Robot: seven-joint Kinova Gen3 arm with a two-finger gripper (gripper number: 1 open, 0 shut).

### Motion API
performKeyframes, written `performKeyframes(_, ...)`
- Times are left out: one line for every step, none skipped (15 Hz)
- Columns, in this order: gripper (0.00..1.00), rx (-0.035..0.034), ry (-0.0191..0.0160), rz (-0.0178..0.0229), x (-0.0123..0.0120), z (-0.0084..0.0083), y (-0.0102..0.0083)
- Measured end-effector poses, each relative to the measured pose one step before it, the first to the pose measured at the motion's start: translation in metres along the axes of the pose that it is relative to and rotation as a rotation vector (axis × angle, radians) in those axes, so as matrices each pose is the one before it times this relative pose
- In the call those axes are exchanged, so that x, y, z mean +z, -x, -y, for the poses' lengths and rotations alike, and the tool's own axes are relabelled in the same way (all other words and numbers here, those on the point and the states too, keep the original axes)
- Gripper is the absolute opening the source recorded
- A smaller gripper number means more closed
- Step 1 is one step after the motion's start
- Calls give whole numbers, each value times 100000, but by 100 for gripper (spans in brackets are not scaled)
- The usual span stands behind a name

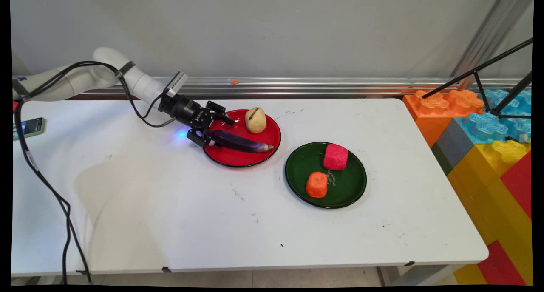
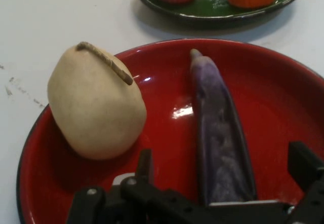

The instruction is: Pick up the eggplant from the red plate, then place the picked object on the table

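My gripper (image 1: 219,133) is low over the left rim of a red plate (image 1: 272,132), open, its two fingers standing wide on either side of the thick end of a purple eggplant (image 1: 243,143). In the hand view the eggplant (image 2: 218,138) runs away from the gripper (image 2: 224,159) between the fingers (image 2: 145,164) without touching either one. A beige pear-shaped fruit with a brown stem (image 1: 255,120) stands on the same plate (image 2: 273,72), to the left of the eggplant in the hand view (image 2: 96,107).
A green plate (image 1: 297,173) to the right holds a pink-red block (image 1: 335,157) and an orange block (image 1: 317,184). A phone (image 1: 29,127) lies at the table's left edge. Big coloured building blocks (image 1: 488,134) stand beyond the table's right end. Black cables hang at the left.
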Motion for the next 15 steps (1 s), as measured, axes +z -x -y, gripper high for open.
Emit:
performKeyframes(100,529,85,220,114,108,51)
performKeyframes(100,834,141,173,145,125,46)
performKeyframes(0,892,130,115,130,109,26)
performKeyframes(0,765,76,79,95,91,2)
performKeyframes(0,628,209,138,105,73,0)
performKeyframes(0,366,119,92,61,41,0)
performKeyframes(0,569,321,161,95,48,-23)
performKeyframes(0,425,295,99,72,24,-27)
performKeyframes(0,278,143,40,28,17,-35)
performKeyframes(0,361,296,69,30,1,-48)
performKeyframes(0,315,261,12,7,-15,-61)
performKeyframes(0,197,236,-12,10,-24,-65)
performKeyframes(0,230,325,-30,-23,-66,-86)
performKeyframes(0,111,298,-153,-60,-78,-149)
performKeyframes(0,-7,220,-182,-49,-59,-132)
